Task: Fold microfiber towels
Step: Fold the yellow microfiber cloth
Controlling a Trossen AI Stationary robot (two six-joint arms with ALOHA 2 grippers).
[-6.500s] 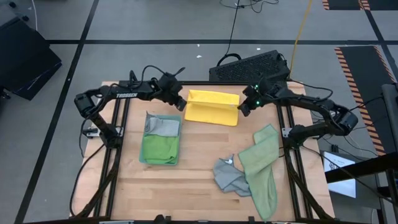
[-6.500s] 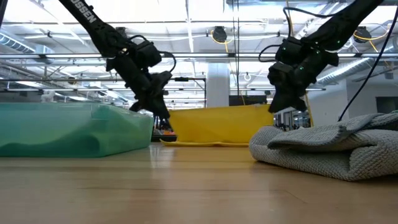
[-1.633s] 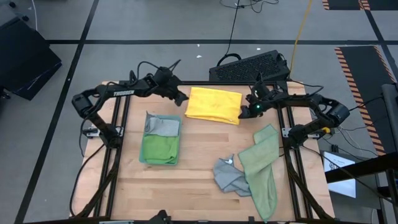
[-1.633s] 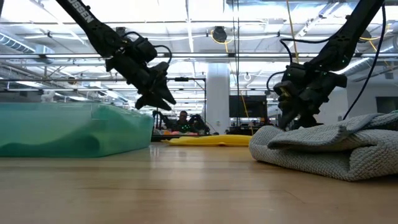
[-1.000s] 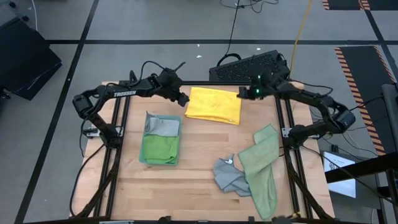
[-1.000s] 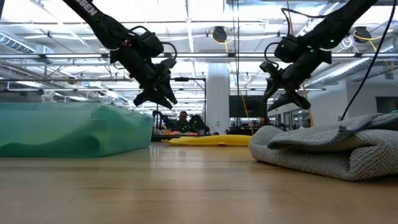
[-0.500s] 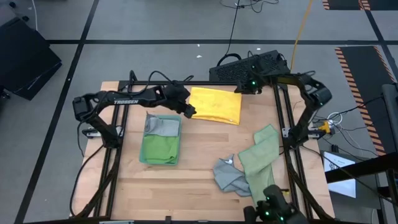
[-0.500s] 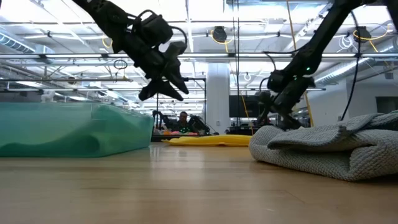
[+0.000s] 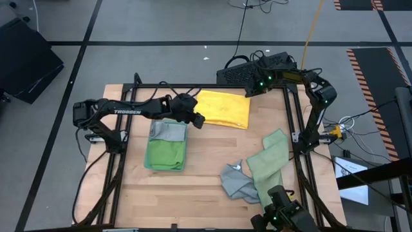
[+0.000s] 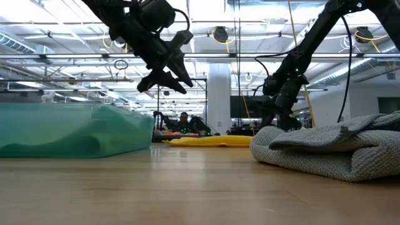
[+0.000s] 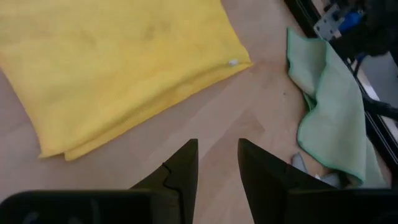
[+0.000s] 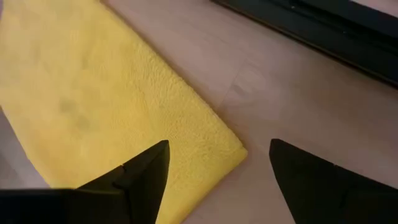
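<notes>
Folded yellow towel (image 9: 222,108) lies flat near the far edge of the table (image 9: 206,187), about midway along it, with both arms working close to it from either side. Left gripper (image 9: 198,120) hangs above the wood just off the towel's near left corner, raised clear of the surface as the low view shows, its two fingers (image 11: 180,174) parted by a narrow gap and holding nothing; past them the wrist view shows the towel's folded edge and bare wood. Right gripper (image 9: 257,87) sits at the far right corner of the same towel, close to the table's far edge and beside the black frame rail (image 12: 311,25), its fingers (image 12: 146,171) spread wide and empty, with the towel's corner lying between and just beyond them, not touched. Toward the left side of the table a teal green bin (image 9: 166,143) holds a bright green towel (image 9: 165,153) with a grey towel (image 9: 167,131) folded on top at its far end. Near the right edge a pale sage green towel (image 9: 269,173) lies crumpled and stretched toward the near edge, and another grey towel (image 9: 237,182) is bunched against its left side, touching it. A person (image 10: 183,122) shows far off in the room behind the table.
</notes>
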